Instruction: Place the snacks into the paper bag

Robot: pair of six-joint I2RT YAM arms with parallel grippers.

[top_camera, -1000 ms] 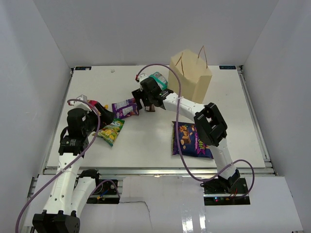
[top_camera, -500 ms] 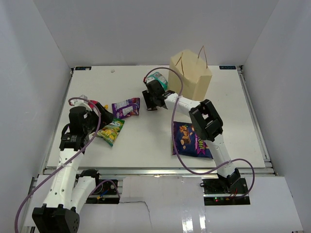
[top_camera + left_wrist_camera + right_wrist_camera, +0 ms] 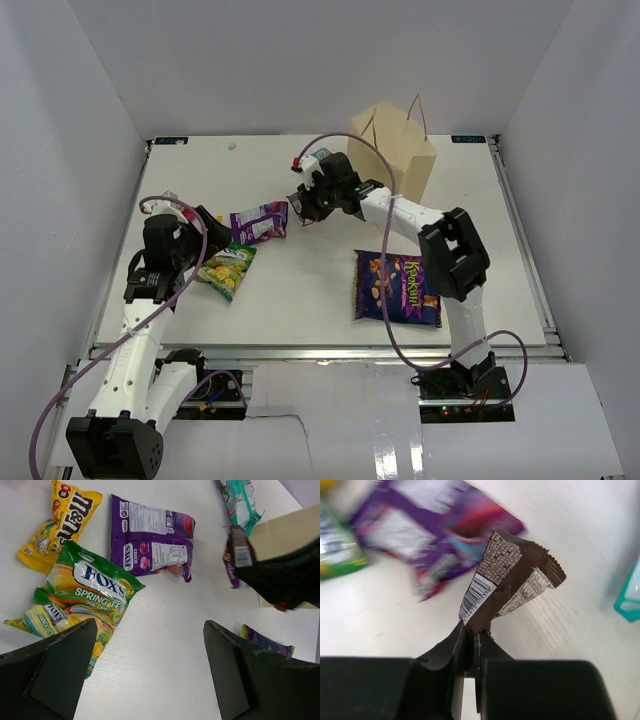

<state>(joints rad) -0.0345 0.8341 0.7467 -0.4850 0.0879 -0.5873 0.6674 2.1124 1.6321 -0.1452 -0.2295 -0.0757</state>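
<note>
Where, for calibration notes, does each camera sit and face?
Top external: above, behind the bases, facing down at the white table; left arm, right arm show.
Left wrist: on that arm, facing the crinkly green-yellow packet; open jaws below.
Right wrist: on its arm, facing the small brown bar wrapper in its shut jaws.
Shared: top and left wrist show the purple-white packet.

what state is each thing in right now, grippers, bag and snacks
left gripper: open, empty
right gripper: shut on brown bar
brown bar: pinched, lifted
paper bag: standing upright
big purple bag: lying flat
green packet: lying flat
small purple packet: lying flat
teal packet: lying flat
yellow packet: lying flat
</note>
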